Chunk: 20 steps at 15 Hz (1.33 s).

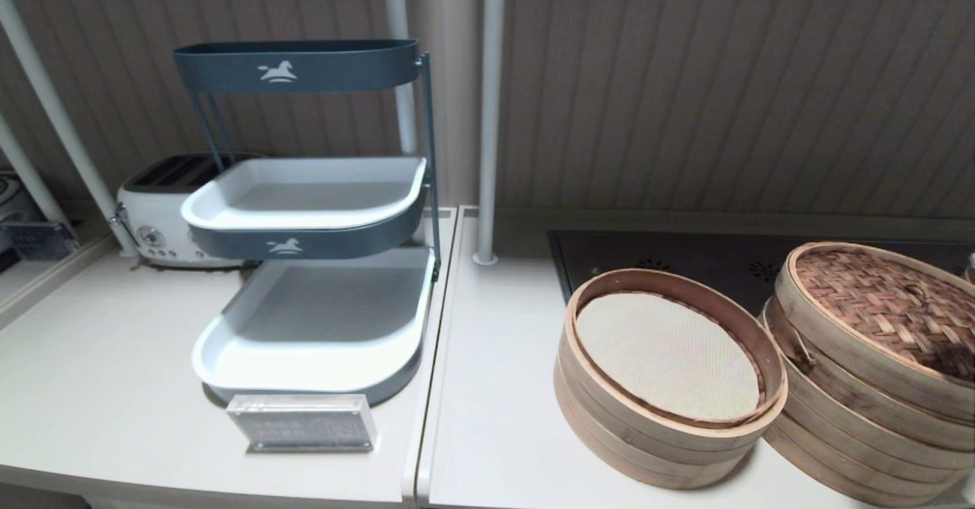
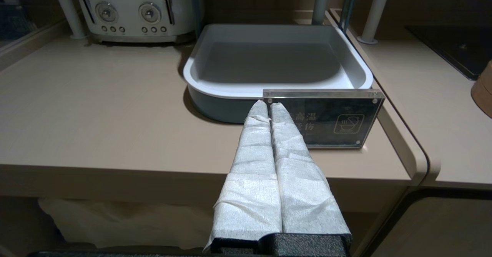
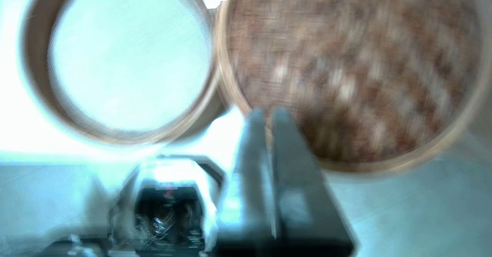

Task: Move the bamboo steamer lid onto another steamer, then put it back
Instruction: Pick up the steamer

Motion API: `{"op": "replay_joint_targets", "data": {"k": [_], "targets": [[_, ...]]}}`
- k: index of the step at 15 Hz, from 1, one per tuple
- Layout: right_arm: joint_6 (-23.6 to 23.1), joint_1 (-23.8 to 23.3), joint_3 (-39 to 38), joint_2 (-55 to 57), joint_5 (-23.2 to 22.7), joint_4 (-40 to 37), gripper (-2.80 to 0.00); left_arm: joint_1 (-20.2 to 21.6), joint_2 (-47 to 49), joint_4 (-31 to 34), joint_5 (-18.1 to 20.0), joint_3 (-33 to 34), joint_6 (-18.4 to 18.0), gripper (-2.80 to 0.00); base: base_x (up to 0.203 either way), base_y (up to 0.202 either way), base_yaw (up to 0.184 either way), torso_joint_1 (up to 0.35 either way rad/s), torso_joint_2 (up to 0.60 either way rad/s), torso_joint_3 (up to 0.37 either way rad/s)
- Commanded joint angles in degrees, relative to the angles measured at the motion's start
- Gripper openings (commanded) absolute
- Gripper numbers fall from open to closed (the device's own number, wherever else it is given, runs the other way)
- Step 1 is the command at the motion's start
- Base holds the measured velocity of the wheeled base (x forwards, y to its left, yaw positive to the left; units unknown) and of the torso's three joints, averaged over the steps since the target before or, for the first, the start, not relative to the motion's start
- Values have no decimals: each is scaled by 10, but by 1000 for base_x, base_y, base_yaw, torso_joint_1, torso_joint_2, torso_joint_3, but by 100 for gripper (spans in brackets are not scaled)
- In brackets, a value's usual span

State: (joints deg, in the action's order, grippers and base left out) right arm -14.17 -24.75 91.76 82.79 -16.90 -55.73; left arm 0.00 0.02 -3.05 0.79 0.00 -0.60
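The bamboo steamer lid (image 1: 876, 303), with a reddish-brown woven top and a pale rim, lies slightly tilted on a stack of pale bamboo rings (image 1: 838, 425) at the right edge of the counter. That steamer has a dark wire tie (image 1: 796, 341) on its side. In the right wrist view, my right gripper (image 3: 268, 112) hovers high above the lid (image 3: 353, 64), over its near rim, shut and holding nothing. It does not show in the head view. My left gripper (image 2: 268, 104) is shut and empty, parked low in front of the counter's edge.
A second steamer (image 1: 685, 276), open, with a cream mesh liner, touches the lidded stack on its left. A black cooktop (image 1: 647, 254) lies behind both. A tiered tray rack (image 1: 305, 341), an acrylic sign (image 1: 303, 421) and a toaster (image 1: 152, 212) stand on the left.
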Motion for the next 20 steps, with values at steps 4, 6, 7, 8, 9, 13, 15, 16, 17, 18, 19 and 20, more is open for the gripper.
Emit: {"op": "replay_joint_targets", "data": {"k": [4, 6, 7, 8, 9, 13, 15, 16, 17, 18, 19, 20], "targets": [[-1, 28, -188, -209, -20, 4, -280, 0, -1, 0, 0, 16, 0, -280, 0, 0, 0, 0, 0, 0], [-4, 33, -285, -294, -31, 26, -280, 0, -2, 0, 0, 16, 0, -280, 0, 0, 0, 0, 0, 0], [-6, 35, -334, -339, -36, 36, -280, 0, -1, 0, 0, 16, 1, -280, 0, 0, 0, 0, 0, 0], [-7, 38, -380, -385, -38, 45, -280, 0, -1, 0, 1, 16, 1, -280, 0, 0, 0, 0, 0, 0], [-7, 45, -429, -431, -40, 58, -280, 0, -1, 0, 1, 16, 0, -280, 0, 0, 0, 0, 0, 0], [-5, 93, -637, -535, -42, 181, -280, 0, -1, 0, 1, 16, 1, -280, 0, 0, 0, 0, 0, 0], [-2, 105, -732, -555, -43, 291, -280, 0, -1, 0, 0, 16, 0, -280, 0, 0, 0, 0, 0, 0], [3, 107, -781, -558, -43, 373, -280, 0, -1, 0, 0, 16, 1, -280, 0, 0, 0, 0, 0, 0], [13, 109, -824, -560, -44, 463, -280, 0, -1, 0, 1, 16, 0, -280, 0, 0, 0, 0, 0, 0], [31, 109, -856, -562, -44, 539, -280, 0, -1, 0, 0, 16, 1, -280, 0, 0, 0, 0, 0, 0], [60, 108, -883, -564, -43, 602, -280, 0, -1, 0, 1, 16, 0, -280, 0, 0, 0, 0, 0, 0], [87, 106, -904, -568, -42, 642, -280, 0, -1, 0, 1, 16, 1, -280, 0, 0, 0, 0, 0, 0]]}}
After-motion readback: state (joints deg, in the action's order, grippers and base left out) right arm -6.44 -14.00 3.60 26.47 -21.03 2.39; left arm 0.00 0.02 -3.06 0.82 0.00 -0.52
